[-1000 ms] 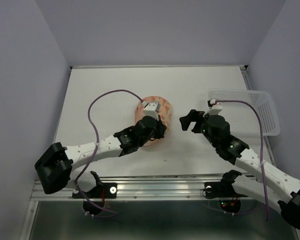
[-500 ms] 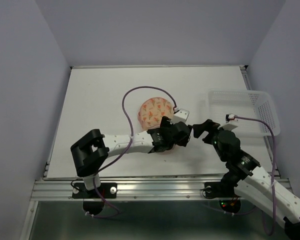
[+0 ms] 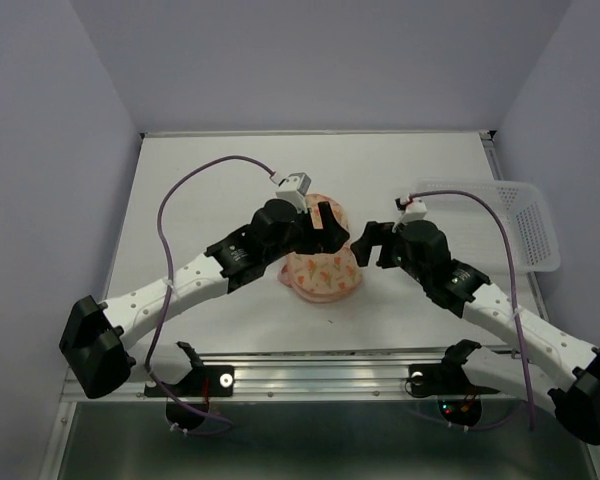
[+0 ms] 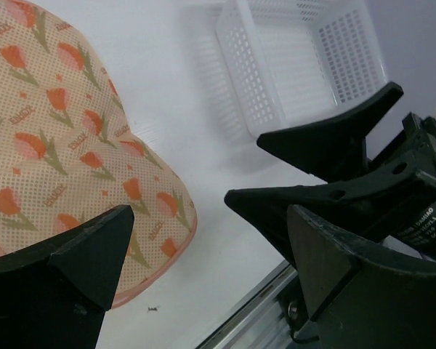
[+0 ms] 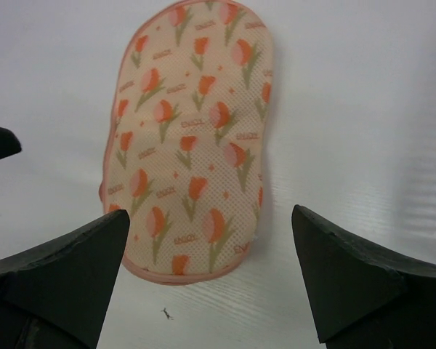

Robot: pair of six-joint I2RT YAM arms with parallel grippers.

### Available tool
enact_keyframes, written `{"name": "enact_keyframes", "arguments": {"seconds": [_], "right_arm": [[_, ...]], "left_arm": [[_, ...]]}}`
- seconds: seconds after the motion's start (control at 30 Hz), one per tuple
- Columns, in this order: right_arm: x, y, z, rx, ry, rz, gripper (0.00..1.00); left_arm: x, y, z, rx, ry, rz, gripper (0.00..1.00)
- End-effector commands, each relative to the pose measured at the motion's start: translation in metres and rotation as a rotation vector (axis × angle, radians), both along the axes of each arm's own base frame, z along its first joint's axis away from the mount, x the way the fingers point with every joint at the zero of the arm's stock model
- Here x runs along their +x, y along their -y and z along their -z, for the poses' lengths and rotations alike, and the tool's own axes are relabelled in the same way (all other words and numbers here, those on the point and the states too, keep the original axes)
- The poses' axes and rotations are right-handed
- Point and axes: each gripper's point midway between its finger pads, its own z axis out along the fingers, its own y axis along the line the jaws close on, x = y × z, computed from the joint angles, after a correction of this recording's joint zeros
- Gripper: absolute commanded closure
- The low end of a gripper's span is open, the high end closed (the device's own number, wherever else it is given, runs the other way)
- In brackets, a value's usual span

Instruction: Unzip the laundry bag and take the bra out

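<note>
The laundry bag (image 3: 322,272) is a peach-pink pouch printed with orange tulips, lying flat on the white table. In the right wrist view the laundry bag (image 5: 189,138) shows whole, its pink edge closed all round as far as I can see. My left gripper (image 3: 325,228) hovers open over the bag's far end. In its own view the left gripper (image 4: 211,247) holds nothing and the laundry bag (image 4: 58,145) lies at its left. My right gripper (image 3: 365,243) is open just right of the bag, and in its own view the right gripper (image 5: 211,254) is empty. The bra is hidden.
A clear plastic mesh basket (image 3: 500,225) stands at the table's right edge; the basket (image 4: 305,58) also shows in the left wrist view. The two grippers are close together, the right one's fingers (image 4: 327,145) right in front of the left. A metal rail (image 3: 320,372) runs along the near edge.
The left gripper, shut at the bag a second ago, now stands open above it. The bag lies nearer the front edge than before. The right gripper stayed open and moved a little.
</note>
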Motion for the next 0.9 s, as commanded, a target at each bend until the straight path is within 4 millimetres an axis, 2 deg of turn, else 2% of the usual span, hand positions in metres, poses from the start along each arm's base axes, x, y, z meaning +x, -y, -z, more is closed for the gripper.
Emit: {"name": "enact_keyframes", "arguments": {"seconds": [0.0,0.03,0.07,0.1,0.13,0.17,0.2,0.23,0.27,0.3,0.33,0.37,0.4,0.43,0.57,0.6,0.63,0.73,0.8,0.87], "right_arm": [[0.014,-0.047,-0.061,0.023,0.134,-0.232,0.02],[0.017,-0.054,-0.063,0.017,0.131,-0.258,0.03],[0.018,-0.069,-0.049,0.003,0.082,-0.324,0.04],[0.021,-0.075,-0.045,-0.007,0.062,-0.343,0.05],[0.025,-0.086,-0.054,-0.012,0.073,-0.368,0.07],[0.025,-0.097,-0.050,-0.032,0.062,-0.390,0.08],[0.031,-0.108,-0.030,-0.079,0.026,-0.401,0.09],[0.037,-0.119,-0.038,-0.090,0.046,-0.402,0.10],[0.045,-0.124,-0.033,-0.127,0.053,-0.369,0.11],[0.040,-0.139,-0.029,-0.152,0.054,-0.391,0.11],[0.047,-0.148,-0.008,-0.204,0.026,-0.388,0.12],[0.051,-0.159,-0.014,-0.227,0.055,-0.375,0.16],[0.054,-0.166,-0.009,-0.244,0.052,-0.369,0.19],[0.059,-0.172,0.012,-0.293,0.025,-0.363,0.21],[0.076,-0.185,0.037,-0.404,0.017,-0.290,0.32],[0.078,-0.191,0.035,-0.414,0.030,-0.289,0.35],[0.075,-0.198,0.050,-0.442,0.016,-0.299,0.40],[0.082,-0.202,0.058,-0.478,0.019,-0.261,0.46],[0.086,-0.201,0.072,-0.516,0.012,-0.227,0.51],[0.092,-0.198,0.074,-0.536,0.018,-0.187,0.56]], "left_arm": [[0.000,-0.022,-0.022,-0.057,-0.009,0.011,0.01],[0.008,-0.036,-0.023,-0.042,-0.006,-0.037,0.01],[0.017,-0.050,-0.016,-0.018,-0.018,-0.082,0.01],[0.027,-0.068,-0.011,0.010,-0.020,-0.147,0.01],[0.033,-0.084,-0.002,0.040,-0.039,-0.185,0.01],[0.047,-0.111,0.005,0.073,-0.039,-0.252,0.01],[0.053,-0.126,0.010,0.093,-0.052,-0.286,0.01],[0.055,-0.141,0.016,0.120,-0.070,-0.314,0.01],[0.065,-0.165,0.020,0.146,-0.071,-0.364,0.01],[0.064,-0.174,0.026,0.155,-0.087,-0.367,0.01],[0.065,-0.184,0.029,0.167,-0.095,-0.380,0.01],[0.066,-0.201,0.033,0.192,-0.103,-0.400,0.01],[0.064,-0.208,0.035,0.207,-0.112,-0.409,0.01],[0.060,-0.216,0.036,0.224,-0.115,-0.415,0.01],[0.055,-0.244,0.046,0.285,-0.095,-0.480,0.01],[0.054,-0.248,0.049,0.290,-0.091,-0.487,0.01],[0.056,-0.259,0.050,0.292,-0.085,-0.515,0.01],[0.053,-0.273,0.062,0.298,-0.113,-0.532,0.01],[0.054,-0.284,0.062,0.289,-0.111,-0.557,0.01],[0.055,-0.290,0.057,0.269,-0.096,-0.568,0.01]]}}
